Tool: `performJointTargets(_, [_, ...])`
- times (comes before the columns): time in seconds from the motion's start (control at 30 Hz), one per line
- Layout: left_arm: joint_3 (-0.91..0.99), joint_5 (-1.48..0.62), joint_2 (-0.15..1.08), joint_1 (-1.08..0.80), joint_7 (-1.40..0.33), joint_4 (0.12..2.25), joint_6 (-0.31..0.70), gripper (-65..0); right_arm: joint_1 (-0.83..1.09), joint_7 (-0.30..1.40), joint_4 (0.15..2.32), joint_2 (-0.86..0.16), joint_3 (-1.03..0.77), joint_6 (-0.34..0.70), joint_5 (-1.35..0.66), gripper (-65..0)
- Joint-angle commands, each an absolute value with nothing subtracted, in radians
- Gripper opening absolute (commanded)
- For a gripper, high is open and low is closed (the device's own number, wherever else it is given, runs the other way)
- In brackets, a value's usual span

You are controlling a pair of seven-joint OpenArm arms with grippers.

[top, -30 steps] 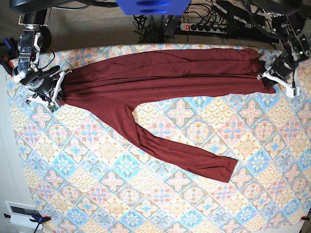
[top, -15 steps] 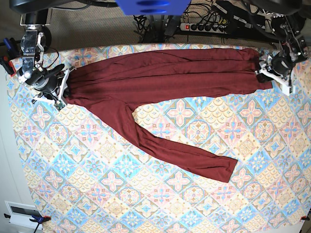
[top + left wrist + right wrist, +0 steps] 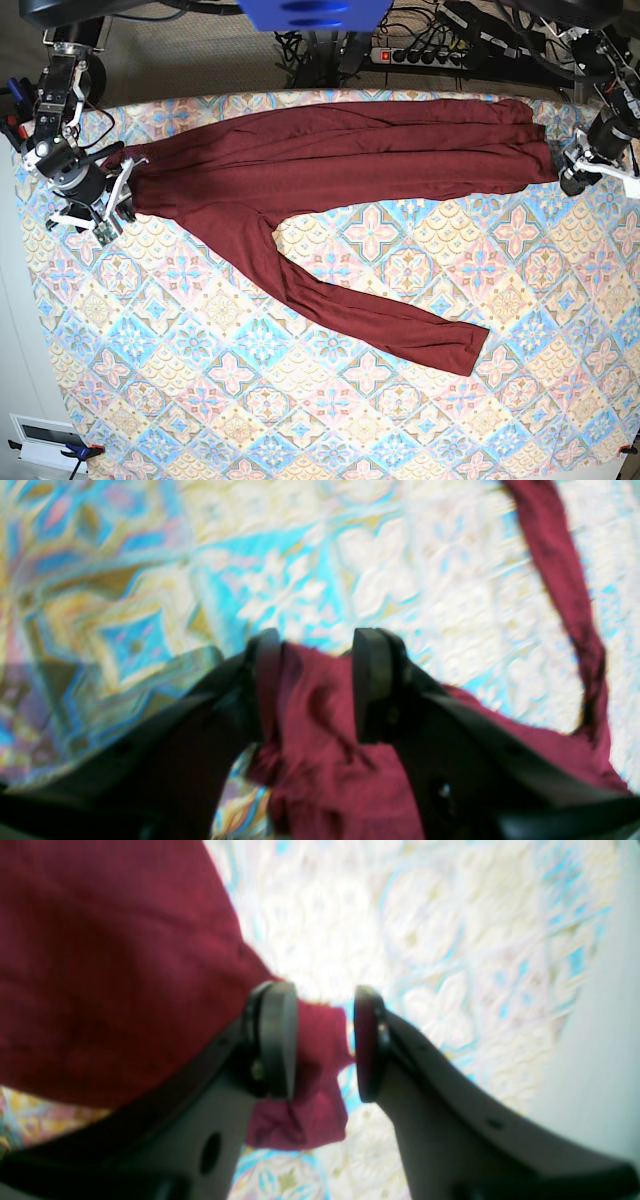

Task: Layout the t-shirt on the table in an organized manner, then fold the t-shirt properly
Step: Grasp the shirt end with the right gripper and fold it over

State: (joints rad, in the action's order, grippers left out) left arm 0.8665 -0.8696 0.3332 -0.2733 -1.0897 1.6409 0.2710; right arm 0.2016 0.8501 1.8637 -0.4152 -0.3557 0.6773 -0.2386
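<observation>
Maroon knit, one t-shirt (image 3: 330, 150), lies stretched in a long band across the far part of the table (image 3: 300, 400), with a single sleeve trailing toward the near side. Both wrist views are blurred, and the arms hide part of the shirt's ends. There are two grippers. The right gripper (image 3: 324, 1045) sits at one end of the shirt with its jaws apart, empty above the cloth. The left gripper (image 3: 316, 685) is at the opposite end, jaws likewise parted and empty.
</observation>
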Motion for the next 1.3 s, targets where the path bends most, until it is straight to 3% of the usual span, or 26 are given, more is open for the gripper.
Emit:
performJointTargets(0.0, [0.874, -0.881, 0.354, -0.277, -1.078, 1.659, 0.274, -40.7, 0.196, 0.848, 1.880, -0.421, -0.364, 0.673, -0.243, -46.3])
performJointTargets(0.27, [0.874, -0.881, 0.357, -0.222, -1.078, 1.659, 0.274, -40.5, 0.197, 0.874, 1.879, -0.414, -0.346, 0.673, -0.243, -46.2])
performJointTargets(0.6, [0.866, -0.881, 0.352, -0.165, -1.156, 1.659, 0.274, -40.5, 0.036, 0.874, 1.868, -0.404, -0.041, 0.673, -0.243, -46.1])
performJointTargets(0.8, [0.866, -0.881, 0.338, -0.165, -1.181, 1.659, 0.274, -40.5, -0.137, 0.874, 1.755, -0.285, 0.056, 0.673, -0.243, -46.0])
performJointTargets(1.07, [0.866, -0.881, 0.320, -0.170, -1.182, 1.659, 0.274, -40.5, -0.277, 0.863, 1.494, -0.260, 0.159, 0.673, -0.243, -32.8])
performJointTargets(1.27, [0.866, -0.881, 0.317, -0.171, -1.182, 1.658, 0.274, -40.5, -0.383, 0.765, 1.305, -0.260, 0.214, 0.673, -0.243, -32.7])
